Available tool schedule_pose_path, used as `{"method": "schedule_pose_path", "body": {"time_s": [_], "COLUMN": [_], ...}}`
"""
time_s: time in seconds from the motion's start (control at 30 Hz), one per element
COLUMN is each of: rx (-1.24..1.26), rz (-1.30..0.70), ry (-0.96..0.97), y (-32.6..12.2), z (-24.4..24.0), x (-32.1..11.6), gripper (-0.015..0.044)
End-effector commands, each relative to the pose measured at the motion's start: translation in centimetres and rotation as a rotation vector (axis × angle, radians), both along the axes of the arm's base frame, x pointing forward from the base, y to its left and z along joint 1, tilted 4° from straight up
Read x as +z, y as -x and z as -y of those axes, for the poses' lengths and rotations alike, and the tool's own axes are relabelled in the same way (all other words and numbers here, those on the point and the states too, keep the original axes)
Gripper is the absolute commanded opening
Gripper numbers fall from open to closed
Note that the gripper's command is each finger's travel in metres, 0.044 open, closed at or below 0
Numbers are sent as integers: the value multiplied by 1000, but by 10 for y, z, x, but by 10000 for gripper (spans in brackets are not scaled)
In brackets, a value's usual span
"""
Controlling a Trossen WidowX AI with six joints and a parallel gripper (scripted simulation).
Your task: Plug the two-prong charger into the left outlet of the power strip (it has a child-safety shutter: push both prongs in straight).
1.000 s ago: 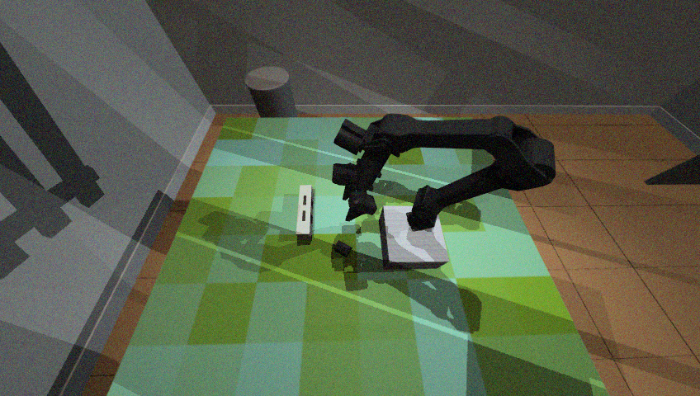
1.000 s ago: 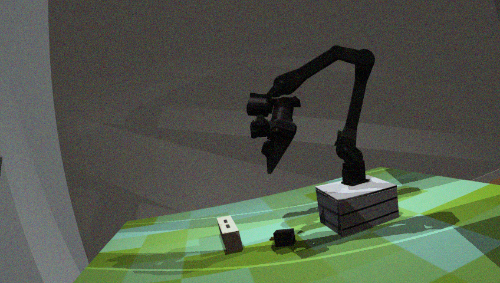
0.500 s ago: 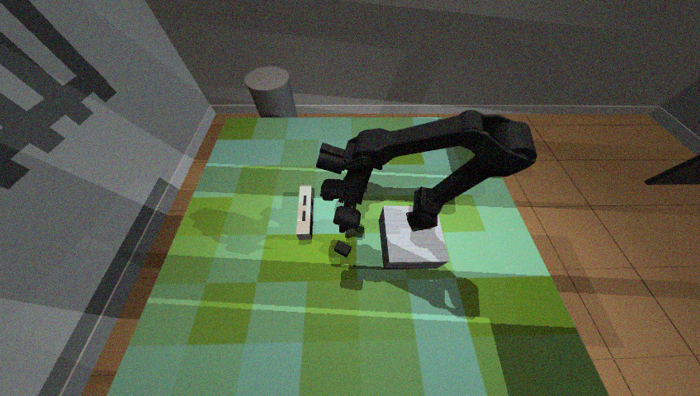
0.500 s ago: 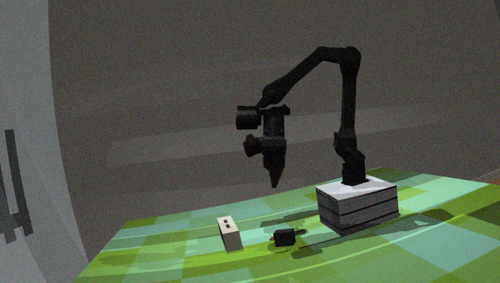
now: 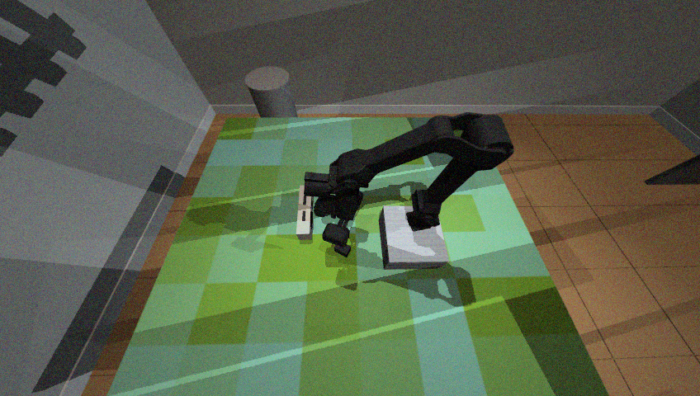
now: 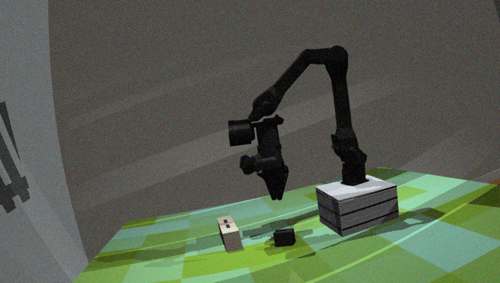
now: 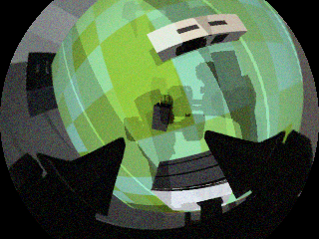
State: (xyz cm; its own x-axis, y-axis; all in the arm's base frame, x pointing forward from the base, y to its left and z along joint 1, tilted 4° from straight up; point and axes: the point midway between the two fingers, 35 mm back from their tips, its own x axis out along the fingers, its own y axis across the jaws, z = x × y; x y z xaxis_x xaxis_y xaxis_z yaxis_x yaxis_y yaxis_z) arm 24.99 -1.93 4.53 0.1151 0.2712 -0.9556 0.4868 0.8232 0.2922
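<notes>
The charger is a small black block lying on the patchwork mat, its thin prongs pointing toward the power strip side. The power strip is a pale narrow block with two dark outlets on top. It stands a short way from the charger, and the arm partly covers its far end in the top view. My gripper is open and empty, pointing down above the mat. The charger shows between and beyond the fingertips in the wrist view, well below them.
The arm stands on a grey-white box, to the right of the charger in the top and exterior views. A grey cylinder stands behind the mat. Dark arm shadows fall over the mat around the charger.
</notes>
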Motion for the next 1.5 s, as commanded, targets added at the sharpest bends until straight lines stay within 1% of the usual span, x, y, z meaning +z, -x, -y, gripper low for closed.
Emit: {"method": "schedule_pose_path", "body": {"time_s": [0.0,0.53,0.73,1.47], "rx": [-34,-149,-150,-150], "rz": [-55,-207,-209,-209], "ry": [27,152,153,153], "y": [-4,-10,-10,-11], "z": [-7,-34,-35,-36], "x": [-10,-47,-50,-81], "gripper": [440,440,440,440]}}
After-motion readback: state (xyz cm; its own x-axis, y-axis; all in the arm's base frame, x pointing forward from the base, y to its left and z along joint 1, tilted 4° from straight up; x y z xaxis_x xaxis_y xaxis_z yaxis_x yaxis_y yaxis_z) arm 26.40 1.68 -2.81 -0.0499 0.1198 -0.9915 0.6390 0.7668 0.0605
